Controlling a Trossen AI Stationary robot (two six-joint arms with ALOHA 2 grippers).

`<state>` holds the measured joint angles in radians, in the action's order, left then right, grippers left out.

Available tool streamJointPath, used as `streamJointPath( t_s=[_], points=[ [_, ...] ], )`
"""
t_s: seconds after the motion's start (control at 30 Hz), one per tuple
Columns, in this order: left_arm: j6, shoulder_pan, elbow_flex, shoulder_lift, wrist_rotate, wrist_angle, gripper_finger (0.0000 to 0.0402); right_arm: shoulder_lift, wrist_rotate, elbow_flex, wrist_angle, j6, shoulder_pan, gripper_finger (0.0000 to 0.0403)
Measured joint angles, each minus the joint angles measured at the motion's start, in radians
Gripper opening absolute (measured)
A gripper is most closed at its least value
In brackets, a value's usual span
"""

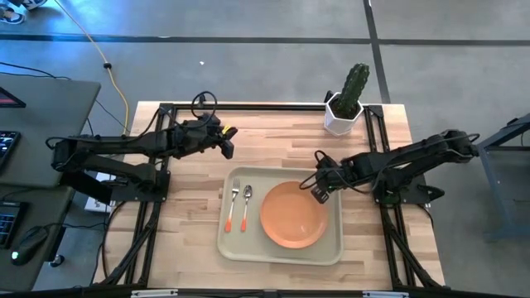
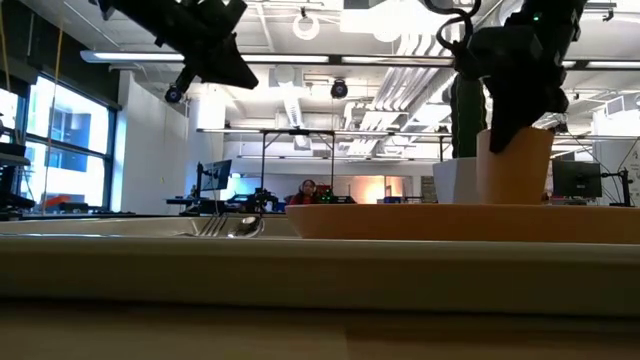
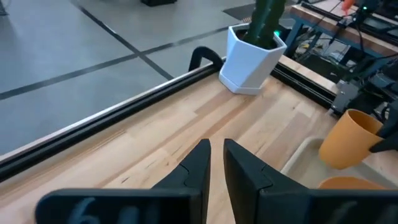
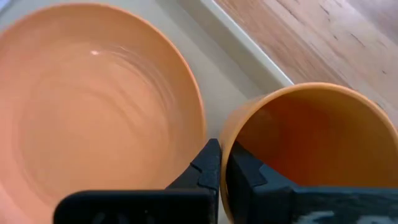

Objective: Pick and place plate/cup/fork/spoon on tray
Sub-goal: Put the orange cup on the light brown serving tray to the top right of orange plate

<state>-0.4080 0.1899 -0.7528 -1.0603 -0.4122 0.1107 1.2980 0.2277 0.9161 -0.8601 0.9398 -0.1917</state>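
The pale tray (image 1: pixel 240 245) lies at the table's middle near side. On it lie the round orange plate (image 1: pixel 294 215), the fork (image 1: pixel 233 204) and the spoon (image 1: pixel 247 205), side by side at the tray's left. My right gripper (image 1: pixel 319 193) is over the tray's far right corner, shut on the small orange cup (image 4: pixel 305 149), which stands beside the plate (image 4: pixel 93 112). The cup also shows in the low view (image 2: pixel 513 165) and in the left wrist view (image 3: pixel 351 137). My left gripper (image 1: pixel 228 142) is shut and empty, above the bare table beyond the tray's far left corner. My right gripper pinches the cup's rim (image 4: pixel 226 132) on the side nearest the plate, one finger (image 4: pixel 245 171) inside the cup and one finger (image 4: pixel 208 165) outside. The fingers slant down from the table's right side. The cup leans a little, mouth up; the plate and tray rim hide its base.
A white hexagonal pot with a cactus (image 1: pixel 344 116) stands at the table's far right corner. Bare wood lies to the left of the tray and beyond it. A desk with a keyboard and mouse (image 1: pixel 25 240) stands to the left of the table.
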Motion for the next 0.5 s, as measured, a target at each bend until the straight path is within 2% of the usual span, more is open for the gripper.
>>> streamJointPath(
  t_s=[0.17,0.37,0.5],
  points=[
    [0.000,0.020,0.000,0.000,0.005,-0.002,0.0052,0.042,-0.018,-0.006,-0.040,0.009,0.000,0.0000],
    [-0.008,0.020,0.000,0.000,0.012,0.005,0.0064,0.121,-0.040,0.000,0.005,0.021,-0.015,0.0001],
    [-0.010,0.018,0.000,0.000,0.031,0.005,0.0068,0.139,-0.016,0.017,0.009,0.052,-0.031,0.0022]
  ],
)
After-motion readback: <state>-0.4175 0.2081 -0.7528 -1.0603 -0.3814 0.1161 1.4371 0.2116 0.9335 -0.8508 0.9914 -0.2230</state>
